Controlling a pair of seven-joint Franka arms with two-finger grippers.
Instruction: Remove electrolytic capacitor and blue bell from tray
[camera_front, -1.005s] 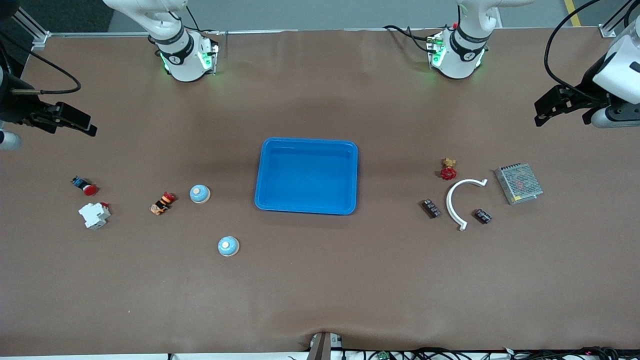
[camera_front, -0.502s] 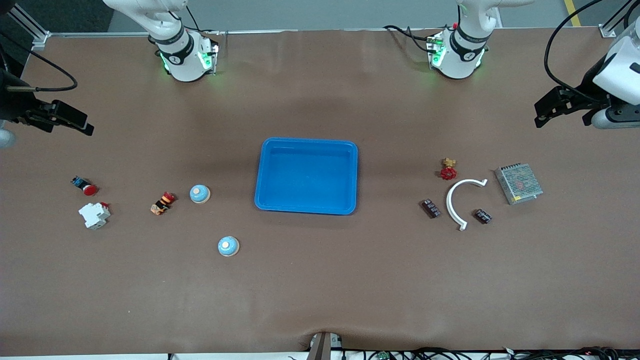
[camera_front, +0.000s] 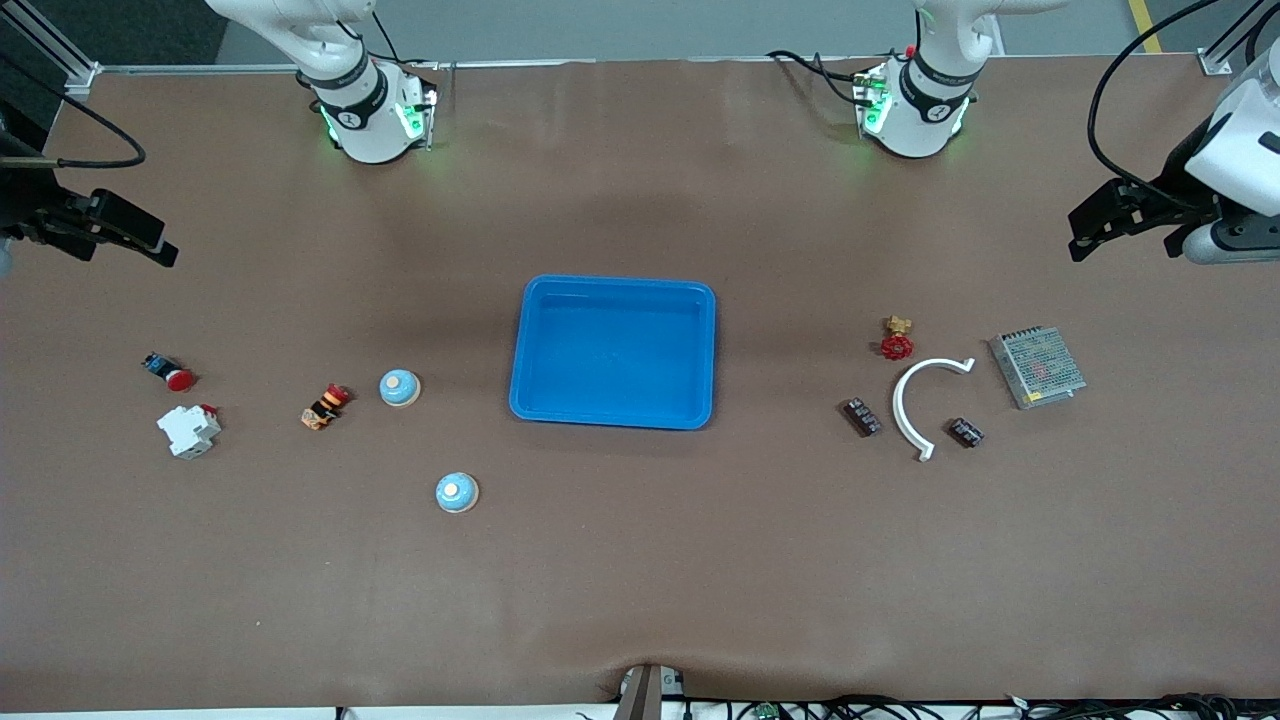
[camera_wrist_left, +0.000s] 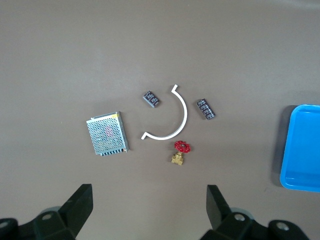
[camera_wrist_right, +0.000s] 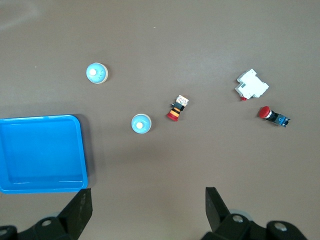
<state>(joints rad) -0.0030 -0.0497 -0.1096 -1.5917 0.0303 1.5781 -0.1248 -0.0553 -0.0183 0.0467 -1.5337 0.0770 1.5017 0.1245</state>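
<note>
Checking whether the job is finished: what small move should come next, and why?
Probably none beyond parking. The tray holds nothing; both blue bells and both capacitors lie on the table beside it. The left pincer and right pincer hang open, holding nothing, each over its own end of the table.

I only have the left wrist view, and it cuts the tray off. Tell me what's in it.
Observer: Nothing. In the front view the whole tray is bare inside.
Operator: Find me the blue bells, then.
Observer: Both sit on the table toward the right arm's end. One bell is beside the tray, and the other bell is nearer the front camera.
Operator: Report the right arm.
Observer: The right gripper hangs over the table edge at its own end, jaws open and holding nothing.
</note>
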